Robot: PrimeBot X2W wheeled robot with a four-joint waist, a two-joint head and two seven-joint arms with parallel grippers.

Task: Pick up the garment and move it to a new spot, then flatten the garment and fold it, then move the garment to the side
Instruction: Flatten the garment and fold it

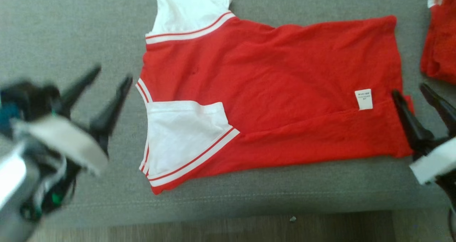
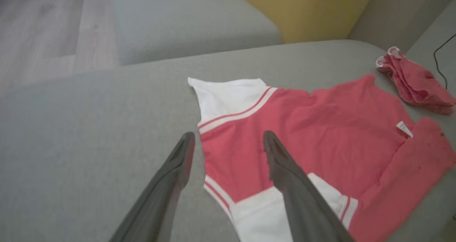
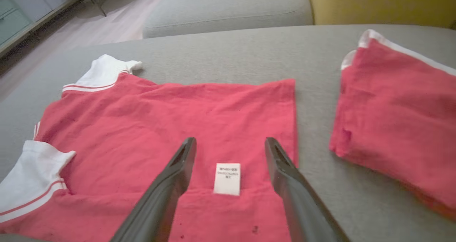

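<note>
The garment (image 1: 270,89) is a red T-shirt with white, red-striped sleeves, spread on the grey sofa seat (image 1: 64,28) with its near long edge folded over onto itself. One white sleeve (image 1: 185,131) lies folded in on the body; a white care label (image 1: 363,99) shows near the hem. My left gripper (image 1: 112,73) hovers open to the left of the collar end, holding nothing. My right gripper (image 1: 409,89) stands open at the hem end, beside the label. The left wrist view has the garment (image 2: 320,128) under the open left gripper (image 2: 228,137); the right wrist view has the label (image 3: 227,178) between the open fingers of the right gripper (image 3: 229,142).
A second red garment (image 1: 440,39), folded, lies at the far right of the seat. The seat's front edge (image 1: 228,213) runs below the shirt, with wooden floor beyond it. A yellow cushion (image 3: 381,3) and another grey seat section (image 2: 192,21) lie further back.
</note>
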